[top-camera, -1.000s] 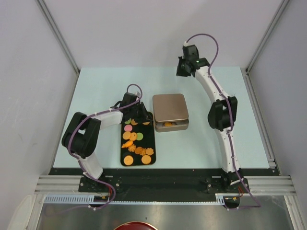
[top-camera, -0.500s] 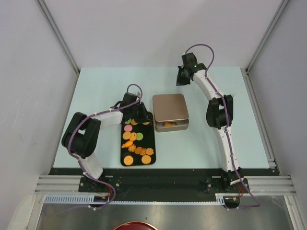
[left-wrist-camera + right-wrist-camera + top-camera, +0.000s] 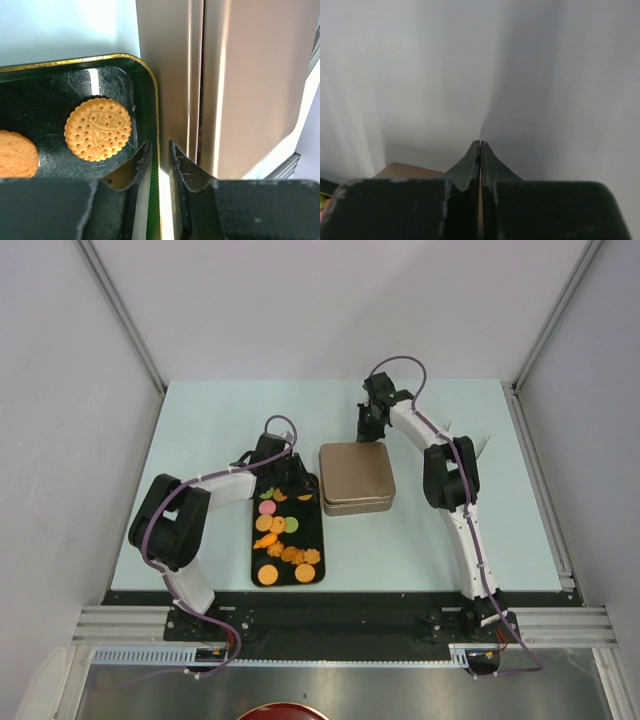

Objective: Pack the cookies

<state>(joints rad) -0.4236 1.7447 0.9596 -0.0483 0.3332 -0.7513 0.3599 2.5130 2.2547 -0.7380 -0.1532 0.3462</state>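
1. The cookies [image 3: 280, 535] lie flat in a black tray [image 3: 314, 508], strung along its long axis, which runs from the arms toward the far wall.
2. The left claw [image 3: 159, 147] pinches the tray's far right rim, beside a round orange cookie [image 3: 98, 129].
3. The right claw [image 3: 480, 144] is clenched on nothing, at the far edge of the tin [image 3: 356, 472].

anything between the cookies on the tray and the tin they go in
Yes: the lid sits flat on the tin and covers its opening, so the cookies on the tray beside it cannot go in. Nothing else visible lies between tray and tin.
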